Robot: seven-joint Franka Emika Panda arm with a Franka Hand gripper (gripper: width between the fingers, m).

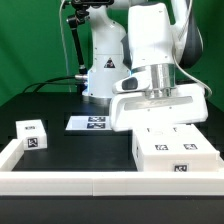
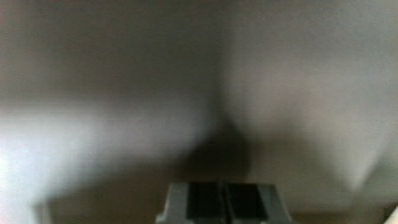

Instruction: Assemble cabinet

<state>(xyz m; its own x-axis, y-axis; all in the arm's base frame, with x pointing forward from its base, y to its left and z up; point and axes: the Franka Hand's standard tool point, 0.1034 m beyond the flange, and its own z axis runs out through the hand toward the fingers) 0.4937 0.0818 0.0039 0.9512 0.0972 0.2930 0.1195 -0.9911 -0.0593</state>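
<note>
The cabinet (image 1: 176, 152) is a large white box with black-and-white tags, standing at the exterior view's right near the front. My gripper (image 1: 152, 118) hangs straight down just behind its top edge, and its fingertips are hard to make out there. In the wrist view my gripper (image 2: 222, 200) shows two dark pads pressed together with only a thin line between them, so it is shut with nothing seen between them. A blurred pale surface (image 2: 196, 90) fills the wrist view, very close to the camera.
A small white tagged cube (image 1: 32, 136) stands at the exterior view's left. The marker board (image 1: 95, 122) lies flat in front of the robot's base. A low white wall (image 1: 80, 181) runs along the front of the black table.
</note>
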